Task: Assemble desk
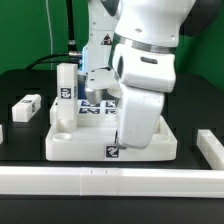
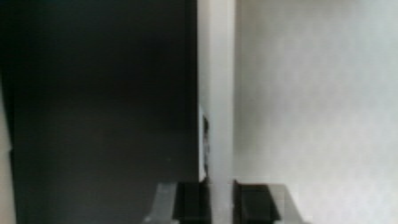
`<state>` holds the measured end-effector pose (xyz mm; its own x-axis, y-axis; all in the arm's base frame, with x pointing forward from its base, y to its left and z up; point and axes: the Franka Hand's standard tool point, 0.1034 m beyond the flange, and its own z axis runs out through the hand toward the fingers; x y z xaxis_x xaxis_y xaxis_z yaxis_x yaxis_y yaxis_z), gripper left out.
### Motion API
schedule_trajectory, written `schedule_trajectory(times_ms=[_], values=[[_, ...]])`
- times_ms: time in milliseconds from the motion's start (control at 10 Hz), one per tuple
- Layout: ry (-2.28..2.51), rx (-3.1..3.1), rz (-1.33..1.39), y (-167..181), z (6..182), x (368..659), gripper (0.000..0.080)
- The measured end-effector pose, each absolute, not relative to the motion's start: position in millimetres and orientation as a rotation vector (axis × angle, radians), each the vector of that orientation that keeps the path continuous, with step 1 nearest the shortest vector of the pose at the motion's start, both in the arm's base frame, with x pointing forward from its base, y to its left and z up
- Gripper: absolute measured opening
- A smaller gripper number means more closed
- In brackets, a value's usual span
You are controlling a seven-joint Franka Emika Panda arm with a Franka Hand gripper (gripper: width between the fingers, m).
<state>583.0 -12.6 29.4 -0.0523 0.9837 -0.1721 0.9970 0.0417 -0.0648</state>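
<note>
The gripper [image 2: 221, 196] is clenched on the desk top [image 1: 68, 142] rim; a leg [image 1: 65, 84] is stood upright at ten o'clock

The black counter [image 1: 28, 150] carries the desk top [image 1: 75, 145], a white rimmed tray lying flat near its middle. A loose white leg [image 1: 27, 105] lies on its side toward the exterior view's left, apart from the tray. A long low white rail [image 1: 100, 182] runs along the near edge.
</note>
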Motion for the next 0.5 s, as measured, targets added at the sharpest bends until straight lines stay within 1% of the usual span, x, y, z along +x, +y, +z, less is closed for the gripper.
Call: schedule_trajectory(times_ms=[300,500], values=[[2.206,2.104,-0.274,-14,27.7,582,0.0061],[2.171,2.135,-0.276,-8,32.5,598,0.0061]])
